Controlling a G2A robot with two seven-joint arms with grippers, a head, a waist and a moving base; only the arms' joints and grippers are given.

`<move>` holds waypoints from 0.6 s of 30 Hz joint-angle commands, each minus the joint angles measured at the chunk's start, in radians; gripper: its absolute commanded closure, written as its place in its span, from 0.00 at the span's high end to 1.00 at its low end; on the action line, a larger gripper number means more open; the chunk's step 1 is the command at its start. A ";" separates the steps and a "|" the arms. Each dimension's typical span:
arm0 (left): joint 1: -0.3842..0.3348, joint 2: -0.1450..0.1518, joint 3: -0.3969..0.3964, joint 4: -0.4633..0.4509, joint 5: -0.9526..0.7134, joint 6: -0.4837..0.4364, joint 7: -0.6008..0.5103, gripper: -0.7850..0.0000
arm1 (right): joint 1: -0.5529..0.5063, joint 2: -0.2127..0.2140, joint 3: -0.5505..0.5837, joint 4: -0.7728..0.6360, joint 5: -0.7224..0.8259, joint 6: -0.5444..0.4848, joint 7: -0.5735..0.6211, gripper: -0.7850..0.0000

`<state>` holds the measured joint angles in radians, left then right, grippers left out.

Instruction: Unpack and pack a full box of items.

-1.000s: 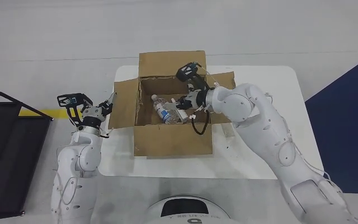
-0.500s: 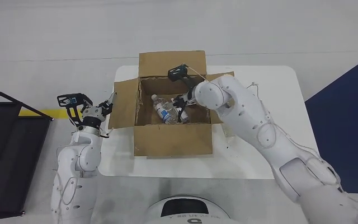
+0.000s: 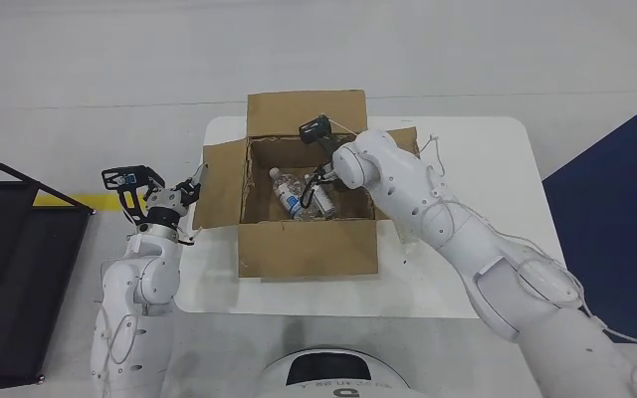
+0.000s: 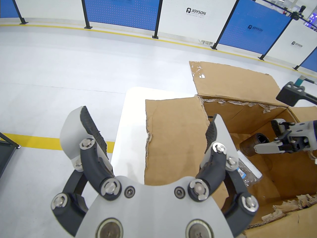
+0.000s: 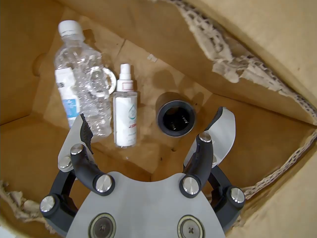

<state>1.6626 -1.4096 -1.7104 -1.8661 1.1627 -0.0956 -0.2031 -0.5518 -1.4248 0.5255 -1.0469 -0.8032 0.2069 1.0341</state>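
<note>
Right gripper [image 5: 152, 122] hangs inside the cardboard box [image 3: 309, 249], fingers spread wide and empty, just above a stubby black tube [image 5: 175, 120] with a hollow mouth. Beside it on the box floor lie a slim white spray bottle [image 5: 125, 115] and a clear, crinkly water bottle [image 5: 81, 85]. With all three inside, unpacking looks barely begun, I'd judge. Left gripper [image 4: 149, 118] waits by the side flap, fingers apart, holding nothing. The corrugated rims are torn and ragged.

Inside the box [image 5: 247, 13], bare floor surrounds the black cylinder [image 5: 173, 100]; water bottle [image 5: 81, 80] and spray bottle [image 5: 125, 115] crowd one side.
</note>
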 commanded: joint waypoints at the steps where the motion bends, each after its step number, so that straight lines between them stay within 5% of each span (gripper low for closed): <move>1: 0.000 0.000 0.000 0.000 0.000 0.000 0.000 1.00 | 0.007 -0.014 -0.009 0.036 0.005 -0.003 -0.005 1.00; 18: 0.000 0.000 0.000 0.000 0.000 0.000 0.000 1.00 | 0.057 -0.112 -0.057 0.265 0.012 -0.025 0.015 1.00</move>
<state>1.6626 -1.4096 -1.7104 -1.8661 1.1627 -0.0956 -0.2031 -0.4963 -1.5318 0.4705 -0.7904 -0.7933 0.1909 1.0450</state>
